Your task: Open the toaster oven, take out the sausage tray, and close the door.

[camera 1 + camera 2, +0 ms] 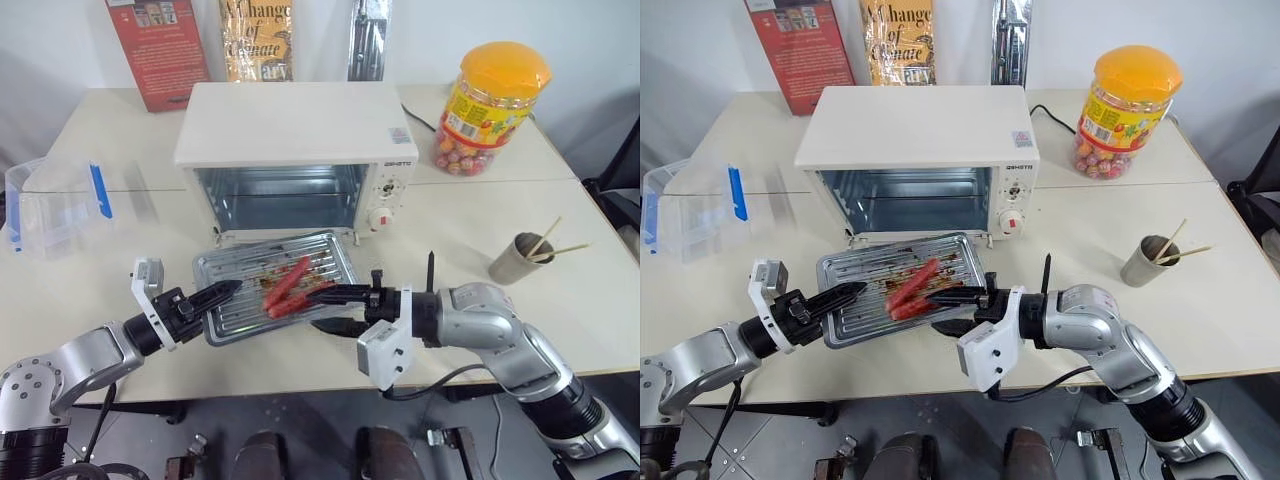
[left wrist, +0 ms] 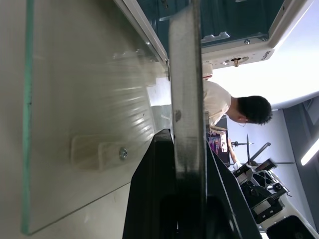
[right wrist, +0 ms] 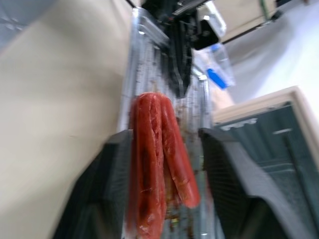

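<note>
One sausage tray [image 1: 250,285] with two red sausages [image 1: 288,287] sits before one toaster oven [image 1: 296,158]; the left gripper [image 1: 228,290] pinches its rim, the right gripper [image 1: 322,310] spread.

The left gripper [image 1: 228,290] pinches the left rim of the shallow silver metal sausage tray [image 1: 235,272]; the right gripper's [image 1: 330,305] parted jaws point at the sausages.
</note>
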